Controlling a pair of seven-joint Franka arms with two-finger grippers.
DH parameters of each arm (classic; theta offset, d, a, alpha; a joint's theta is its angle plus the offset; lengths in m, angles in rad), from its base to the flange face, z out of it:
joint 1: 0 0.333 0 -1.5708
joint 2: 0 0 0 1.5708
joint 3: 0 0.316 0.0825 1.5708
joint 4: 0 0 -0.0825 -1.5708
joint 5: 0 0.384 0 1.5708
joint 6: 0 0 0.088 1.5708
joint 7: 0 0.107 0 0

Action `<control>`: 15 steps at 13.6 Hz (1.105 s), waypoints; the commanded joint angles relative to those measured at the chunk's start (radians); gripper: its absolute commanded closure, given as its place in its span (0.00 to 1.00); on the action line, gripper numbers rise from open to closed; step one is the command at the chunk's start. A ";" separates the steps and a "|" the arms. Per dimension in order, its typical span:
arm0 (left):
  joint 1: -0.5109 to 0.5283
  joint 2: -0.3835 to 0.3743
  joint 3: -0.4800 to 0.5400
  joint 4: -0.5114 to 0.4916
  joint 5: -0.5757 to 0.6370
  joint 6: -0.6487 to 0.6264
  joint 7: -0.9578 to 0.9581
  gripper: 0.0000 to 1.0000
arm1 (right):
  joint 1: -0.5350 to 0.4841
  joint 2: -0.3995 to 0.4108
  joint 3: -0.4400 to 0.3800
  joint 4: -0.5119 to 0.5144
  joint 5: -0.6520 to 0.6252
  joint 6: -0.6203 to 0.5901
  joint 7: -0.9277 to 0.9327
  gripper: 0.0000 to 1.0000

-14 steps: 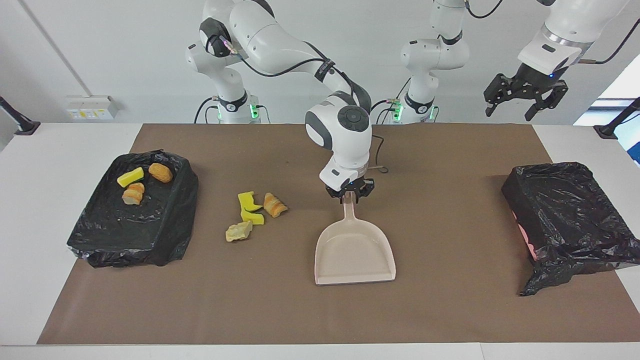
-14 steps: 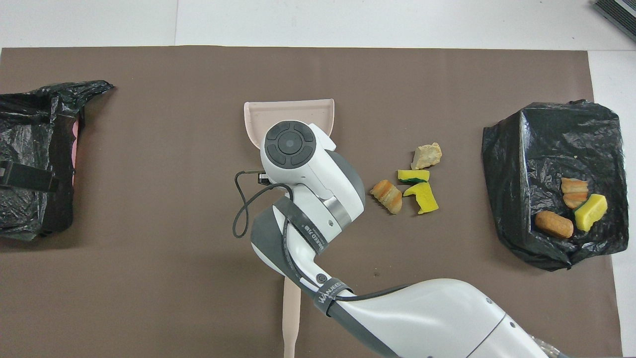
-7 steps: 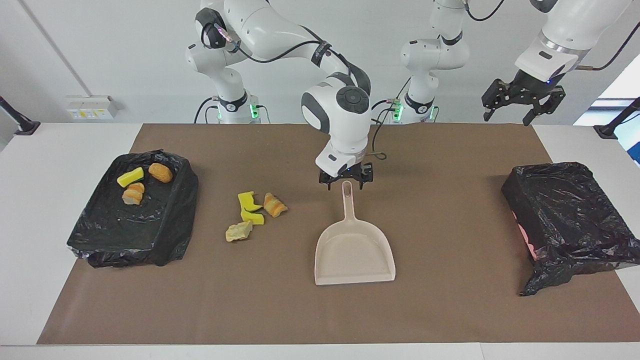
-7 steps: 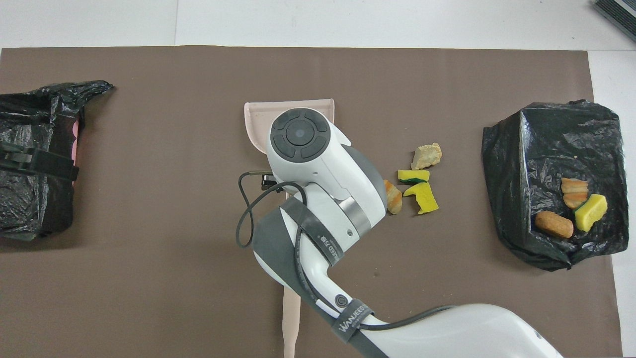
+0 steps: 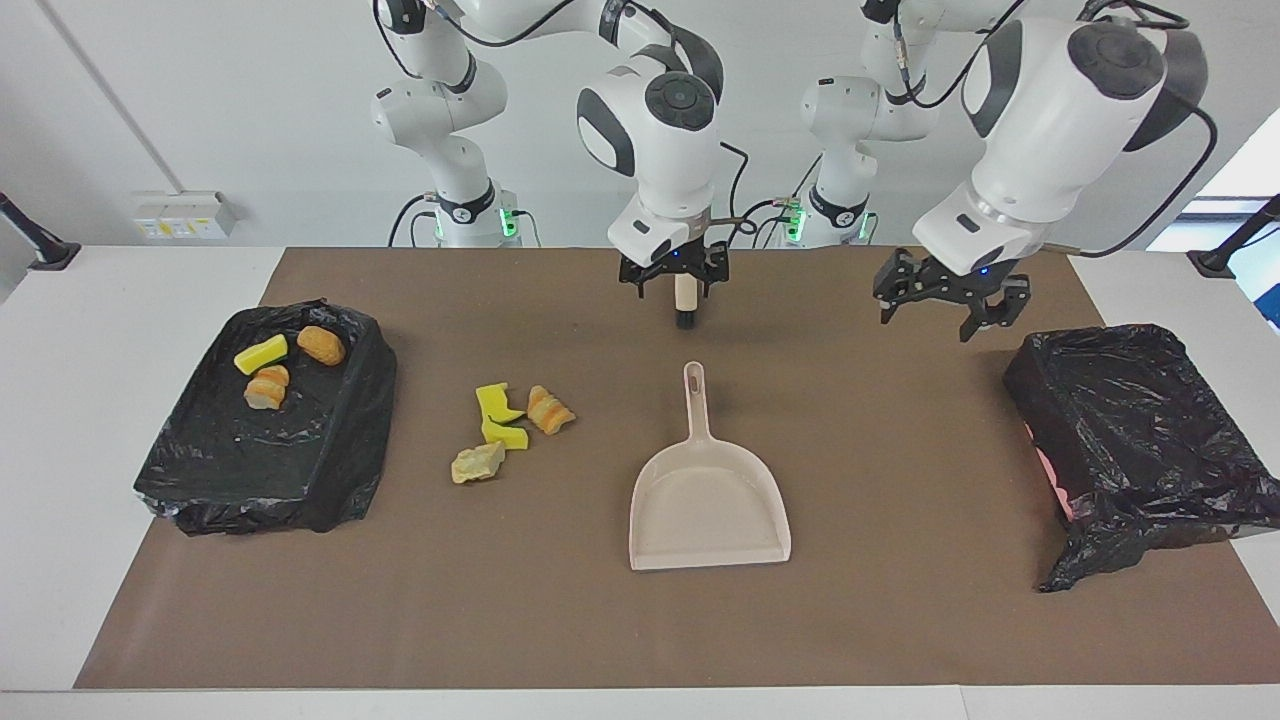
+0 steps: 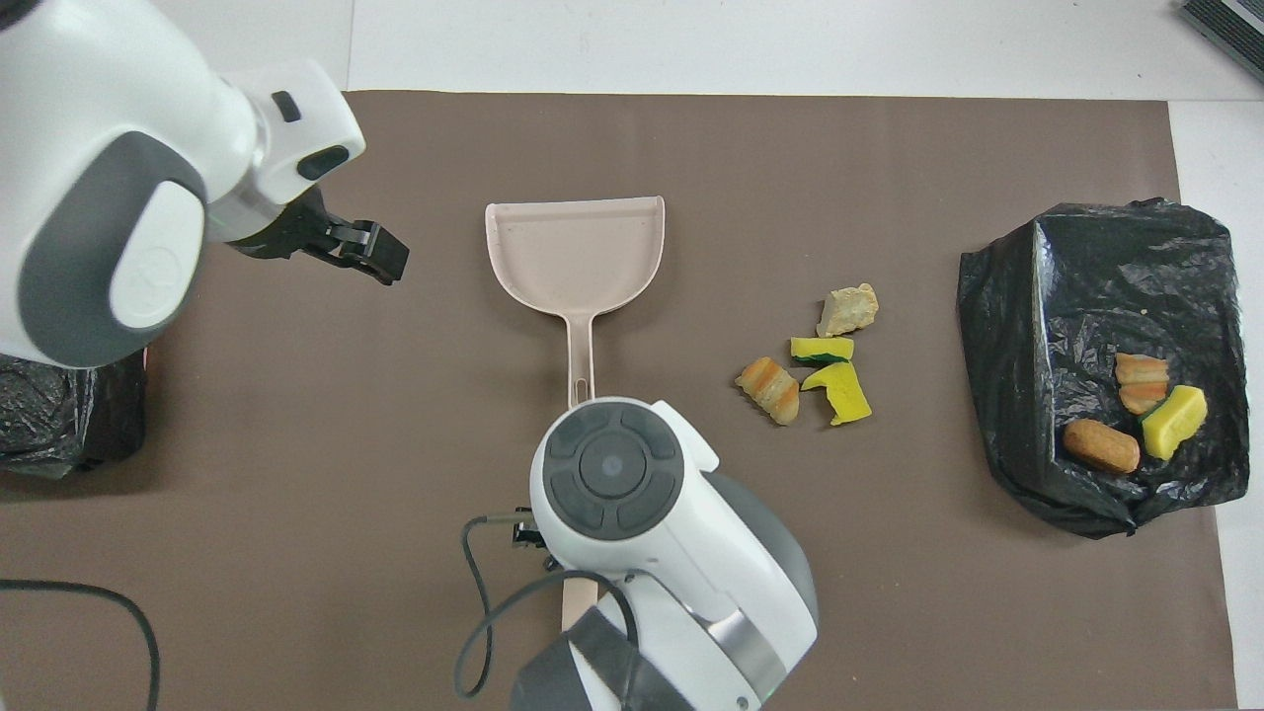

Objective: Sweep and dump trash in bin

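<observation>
Several trash chunks point(image 5: 497, 404) point(image 6: 841, 391) lie loose on the brown mat, beside the beige dustpan point(image 5: 708, 500) point(image 6: 578, 252), toward the right arm's end. Three more chunks point(image 5: 265, 388) point(image 6: 1099, 445) lie in the black-lined bin point(image 5: 300, 480) point(image 6: 1086, 286) at that end. The brush point(image 5: 685, 297) point(image 6: 578, 604) lies nearer to the robots than the dustpan's handle, bristles toward the handle. My right gripper point(image 5: 677, 278) is open over the brush, fingers either side. My left gripper point(image 5: 945, 306) point(image 6: 357, 247) is open and empty, in the air over the mat.
A second black-lined bin point(image 5: 1140, 430) point(image 6: 59, 425) stands at the left arm's end of the table, beside the left gripper. The brown mat point(image 5: 900, 620) covers most of the table.
My right gripper let go of the dustpan's handle, rose and drew back over the brush. My left arm swung down from high up to over the mat. The dustpan and trash stayed put.
</observation>
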 commanded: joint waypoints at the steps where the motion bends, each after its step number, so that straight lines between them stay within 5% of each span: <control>1: -0.082 0.044 0.010 0.009 0.033 0.037 -0.074 0.00 | 0.059 -0.196 -0.001 -0.330 0.100 0.190 0.075 0.00; 3: -0.166 0.085 0.010 -0.003 0.062 0.112 -0.223 0.00 | 0.137 -0.215 -0.001 -0.409 0.122 0.232 0.144 0.00; 11: -0.257 0.055 0.006 -0.385 0.036 0.519 -0.393 0.00 | 0.315 -0.192 -0.001 -0.572 0.174 0.438 0.274 0.00; 15: -0.276 0.105 0.006 -0.394 0.018 0.588 -0.433 0.00 | 0.331 -0.175 -0.001 -0.590 0.176 0.488 0.274 0.00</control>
